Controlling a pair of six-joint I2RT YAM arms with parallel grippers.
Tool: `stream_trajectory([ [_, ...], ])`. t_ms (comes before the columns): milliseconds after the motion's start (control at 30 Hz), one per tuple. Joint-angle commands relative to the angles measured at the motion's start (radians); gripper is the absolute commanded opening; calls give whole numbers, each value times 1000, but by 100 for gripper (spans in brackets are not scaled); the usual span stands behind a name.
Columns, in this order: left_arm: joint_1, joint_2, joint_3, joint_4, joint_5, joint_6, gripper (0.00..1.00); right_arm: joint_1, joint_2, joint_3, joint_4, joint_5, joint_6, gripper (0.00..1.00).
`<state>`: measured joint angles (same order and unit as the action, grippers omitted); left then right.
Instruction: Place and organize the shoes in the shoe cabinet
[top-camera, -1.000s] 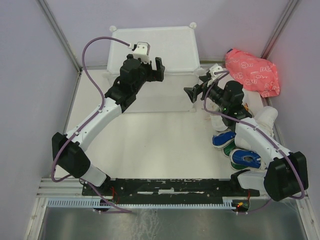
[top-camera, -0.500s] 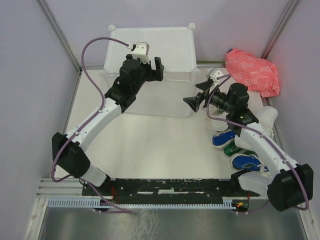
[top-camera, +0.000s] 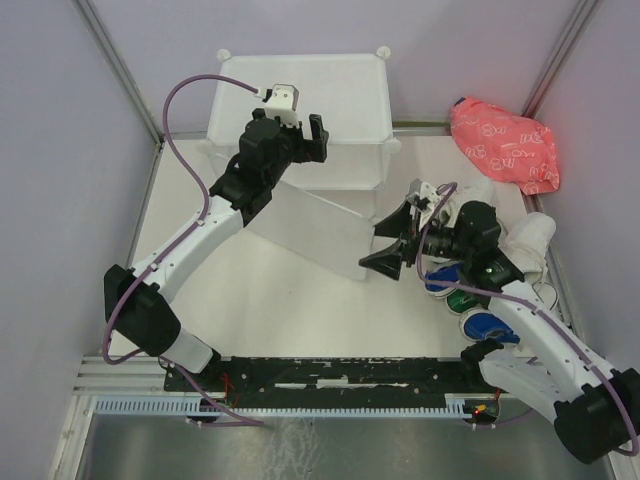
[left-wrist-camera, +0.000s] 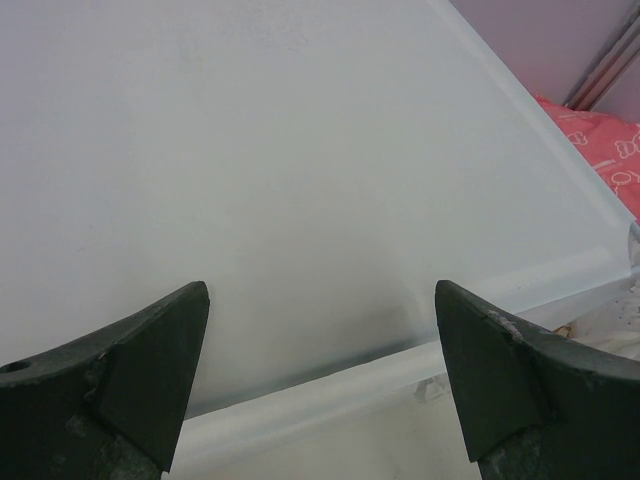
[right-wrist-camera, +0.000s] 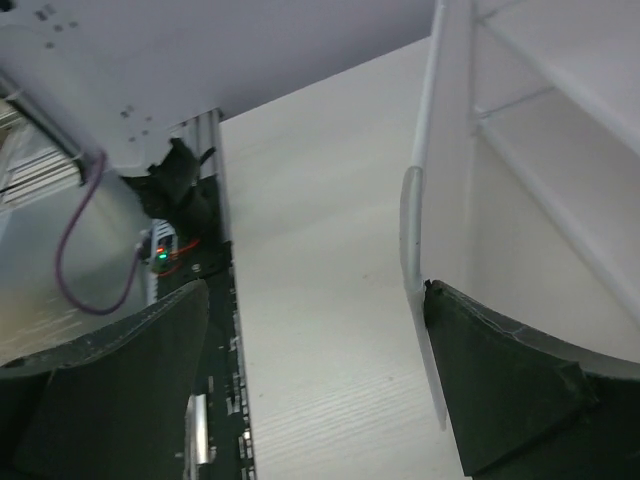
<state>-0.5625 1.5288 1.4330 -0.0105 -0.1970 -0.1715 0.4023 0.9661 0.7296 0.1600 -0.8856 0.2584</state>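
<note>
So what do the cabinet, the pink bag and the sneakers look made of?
Shoe cabinet: probably plastic panels, matte translucent white, with round moulded corner connectors. Bag: likely soft fabric or thin film, pink with a white print; it lies crumpled. Shoes: seemingly cloth uppers on white rubbery soles, though too small to be sure.

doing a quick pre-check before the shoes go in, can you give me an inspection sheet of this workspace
surface: pale wood-grain tabletop, no spills seen
job's things: large white translucent plastic shoe cabinet, its hinged front panel swung open; small blue and green canvas sneakers bunched by the right arm, outside it
clutter: pink patterned bag, far right corner
grippers: left tool open above the cabinet top; right tool open at the panel's free edge
cables: purple cables looped along both arms
surroundings: pale lilac enclosure walls; nothing else seen
</note>
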Motion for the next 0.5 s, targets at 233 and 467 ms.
stream_trajectory([
  [233, -5, -85, 8, -95, 38, -24, 99, 99, -358, 64, -250, 346, -3, 100],
  [467, -5, -236, -5, -117, 184, -98, 99, 104, -106, 87, -252, 652, 51, 94],
])
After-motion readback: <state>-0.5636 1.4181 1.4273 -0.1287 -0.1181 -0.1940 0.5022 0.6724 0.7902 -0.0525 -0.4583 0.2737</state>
